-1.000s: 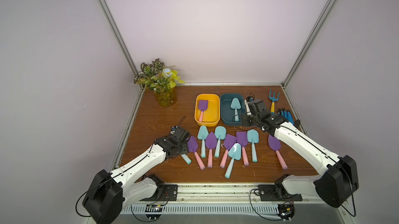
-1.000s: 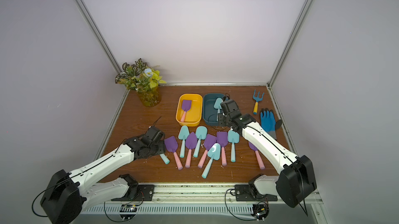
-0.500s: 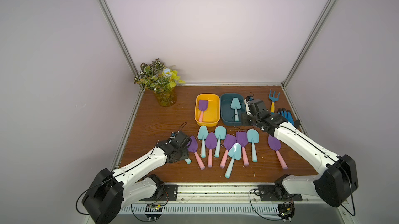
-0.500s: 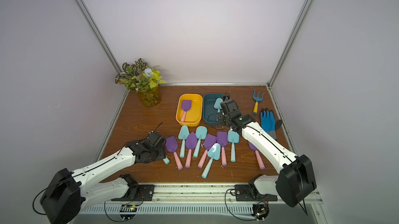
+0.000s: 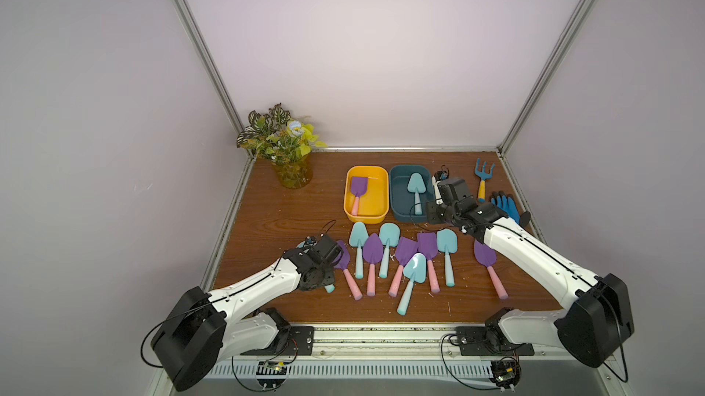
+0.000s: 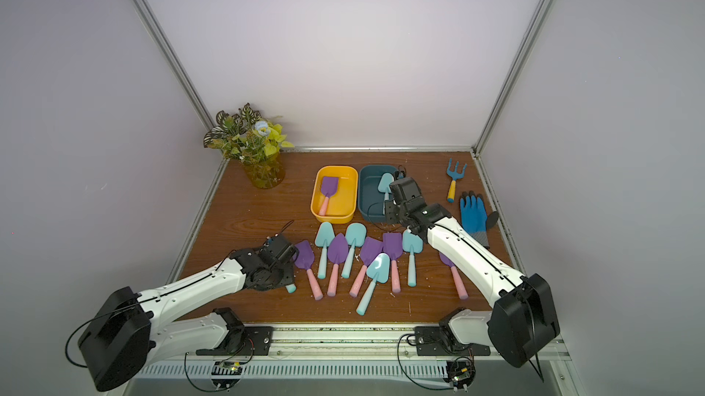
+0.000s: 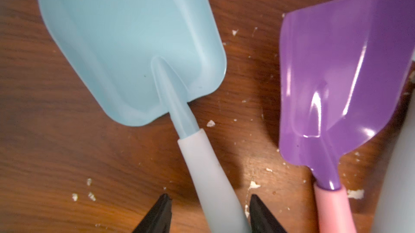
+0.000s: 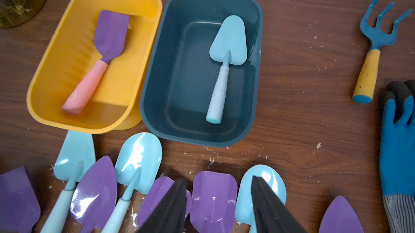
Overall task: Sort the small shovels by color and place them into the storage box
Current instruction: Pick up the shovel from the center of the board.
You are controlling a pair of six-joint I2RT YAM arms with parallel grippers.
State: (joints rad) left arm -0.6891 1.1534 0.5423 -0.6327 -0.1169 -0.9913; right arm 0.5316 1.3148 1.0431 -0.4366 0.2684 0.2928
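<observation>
My left gripper (image 7: 209, 199) stands part open. Its two black wedge-shaped fingers (image 7: 157, 216) sit either side of the aqua handle (image 7: 206, 171) of a light-blue shovel (image 7: 134, 52). A sliver of wood shows on each side, so I straddle the handle without clamping it. The handle is matt and tapered. The blade is smooth, dished and round-cornered, lying on the table (image 7: 56, 153), which is brown wood grain flecked with white crumbs. Just beside it lies a glossy purple shovel (image 7: 336, 74) with a pink grip.

My right gripper (image 8: 218, 178) is apart and empty. It hangs over a square purple blade (image 8: 213, 198) and a rounded light-blue blade (image 8: 275, 183). Beyond these sit two round-cornered plastic boxes, side by side. The yellow box (image 8: 56, 52) holds one square-bladed purple trowel (image 8: 112, 32) with a pink handle. The teal box (image 8: 175, 41) holds one pointed light-blue trowel (image 8: 229, 41).

Off to one side lie a blue three-pronged rake (image 8: 379, 32) with a yellow handle and a blue glove (image 8: 397, 142) with dark fingertips and a ribbed cuff.

In both top views the loose shovels (image 5: 373, 249) (image 6: 337, 249) lie in a ragged row between my arms, blades toward the boxes. A leafy plant (image 5: 280, 142) in an amber jar stands in the far corner.
</observation>
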